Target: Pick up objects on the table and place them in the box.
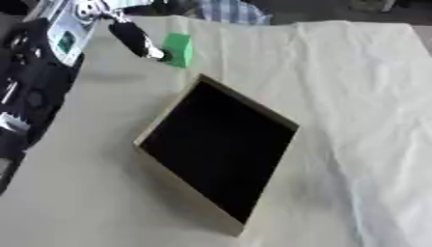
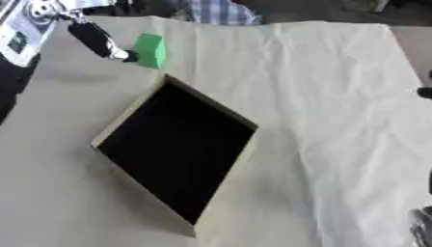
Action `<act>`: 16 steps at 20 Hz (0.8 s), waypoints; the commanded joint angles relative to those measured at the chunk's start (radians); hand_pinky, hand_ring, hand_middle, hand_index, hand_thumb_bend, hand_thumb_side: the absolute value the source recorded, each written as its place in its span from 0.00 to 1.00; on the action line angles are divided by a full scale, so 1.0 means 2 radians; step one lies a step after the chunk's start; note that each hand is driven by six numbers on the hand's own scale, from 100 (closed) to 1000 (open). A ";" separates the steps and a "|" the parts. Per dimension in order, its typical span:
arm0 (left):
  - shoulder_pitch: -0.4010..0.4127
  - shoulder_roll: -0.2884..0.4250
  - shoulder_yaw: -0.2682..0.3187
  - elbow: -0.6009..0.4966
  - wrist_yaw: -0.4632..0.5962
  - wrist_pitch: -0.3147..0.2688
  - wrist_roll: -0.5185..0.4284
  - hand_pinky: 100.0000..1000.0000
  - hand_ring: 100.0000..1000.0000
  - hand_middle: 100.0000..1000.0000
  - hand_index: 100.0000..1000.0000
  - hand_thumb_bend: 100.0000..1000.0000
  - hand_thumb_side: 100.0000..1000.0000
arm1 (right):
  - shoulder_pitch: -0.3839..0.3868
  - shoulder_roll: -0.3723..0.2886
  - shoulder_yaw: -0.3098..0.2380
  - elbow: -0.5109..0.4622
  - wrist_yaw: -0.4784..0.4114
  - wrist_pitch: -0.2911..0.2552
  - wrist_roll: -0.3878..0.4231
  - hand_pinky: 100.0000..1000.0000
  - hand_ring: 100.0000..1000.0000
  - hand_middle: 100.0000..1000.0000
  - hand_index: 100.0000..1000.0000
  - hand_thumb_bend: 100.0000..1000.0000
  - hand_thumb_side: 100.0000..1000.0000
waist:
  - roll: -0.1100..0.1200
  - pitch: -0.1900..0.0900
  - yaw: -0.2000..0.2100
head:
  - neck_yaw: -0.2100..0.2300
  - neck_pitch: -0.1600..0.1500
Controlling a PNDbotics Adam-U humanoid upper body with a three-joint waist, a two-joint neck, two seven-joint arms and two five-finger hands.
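1. The green block [image 1: 178, 48] stands on the cloth-covered table [image 1: 354, 96], just beyond the far corner of the box [image 1: 218, 152] and apart from it by a narrow strip of cloth.
2. The left hand [image 1: 133, 38] comes in from the upper left, beyond the box's far-left side. One dark finger with a pale band before its dark tip points straight at the block and touches its left face, or nearly so; I cannot tell which. The finger that shows is straight and nothing is curled round the block.
3. The box lies askew, a thin tan rim round a black inside, with one corner toward the block and the opposite corner toward the near edge of the table. Nothing can be made out inside it.
4. Right of the box the cloth lies wide and bare, with only soft wrinkles, as far as the table's right edge.
5. Left of the box there is a bare stretch of cloth, bounded by the robot's dark left arm [image 1: 30, 91] along the left side.
6. At the right edge of the right eye view, well apart from the box, small dark parts of the right hand [image 2: 425, 91] show; whether its fingers are open or closed, I cannot tell.
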State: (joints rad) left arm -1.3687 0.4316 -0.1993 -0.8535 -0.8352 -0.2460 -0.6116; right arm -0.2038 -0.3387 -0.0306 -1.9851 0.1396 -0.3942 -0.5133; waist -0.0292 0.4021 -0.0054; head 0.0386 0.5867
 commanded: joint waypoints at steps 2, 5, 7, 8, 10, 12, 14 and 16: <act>-0.016 0.007 0.000 -0.012 0.011 -0.004 -0.017 0.83 0.89 0.85 0.96 0.41 0.26 | -0.007 -0.010 -0.002 -0.007 -0.002 -0.003 0.001 0.55 0.67 0.54 0.70 0.00 0.87 | 0.002 -0.007 -0.004 | 0.008 -0.012; -0.016 0.008 -0.003 -0.009 0.013 -0.008 -0.043 0.87 0.92 0.86 0.95 0.41 0.26 | -0.009 -0.010 -0.002 -0.007 -0.003 -0.003 0.000 0.55 0.66 0.54 0.70 0.00 0.88 | 0.005 -0.003 -0.007 | 0.012 -0.016; -0.017 0.009 -0.001 -0.008 0.010 -0.008 -0.057 0.88 0.93 0.86 0.95 0.40 0.25 | -0.010 -0.010 -0.001 -0.007 -0.003 -0.003 -0.001 0.55 0.66 0.53 0.70 0.00 0.88 | 0.006 0.000 -0.008 | 0.013 -0.017; -0.018 0.010 0.000 -0.008 0.007 -0.007 -0.062 0.89 0.93 0.87 0.96 0.39 0.24 | -0.011 -0.010 -0.001 -0.007 -0.003 -0.003 -0.002 0.55 0.66 0.53 0.70 0.00 0.88 | 0.008 0.001 -0.009 | 0.014 -0.018; -0.020 0.011 0.003 -0.006 0.002 -0.004 -0.072 0.90 0.94 0.87 0.96 0.39 0.24 | -0.014 -0.011 -0.001 -0.007 -0.004 -0.003 -0.003 0.55 0.66 0.53 0.70 0.00 0.88 | 0.009 0.004 -0.010 | 0.016 -0.020; -0.022 0.011 0.005 -0.006 0.000 -0.003 -0.081 0.90 0.94 0.87 0.95 0.39 0.25 | -0.017 -0.013 0.000 -0.007 -0.004 -0.004 -0.003 0.55 0.66 0.53 0.70 0.00 0.88 | 0.011 0.007 -0.012 | 0.018 -0.022; -0.025 0.014 0.006 -0.007 -0.002 -0.001 -0.092 0.90 0.94 0.87 0.95 0.38 0.25 | -0.020 -0.014 0.000 -0.007 -0.005 -0.005 -0.003 0.55 0.66 0.53 0.70 0.00 0.88 | 0.012 0.010 -0.015 | 0.022 -0.024; -0.028 0.016 0.009 -0.009 -0.003 0.002 -0.099 0.90 0.95 0.87 0.95 0.39 0.25 | -0.022 -0.015 0.002 -0.007 -0.006 -0.005 -0.003 0.55 0.66 0.53 0.70 0.00 0.88 | 0.013 0.012 -0.018 | 0.025 -0.028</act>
State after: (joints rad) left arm -1.3944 0.4334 -0.1941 -0.8530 -0.8387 -0.2441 -0.7979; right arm -0.2386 -0.3410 -0.0266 -1.9851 0.1353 -0.4018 -0.5183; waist -0.0015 0.4493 -0.0413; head 0.0826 0.5461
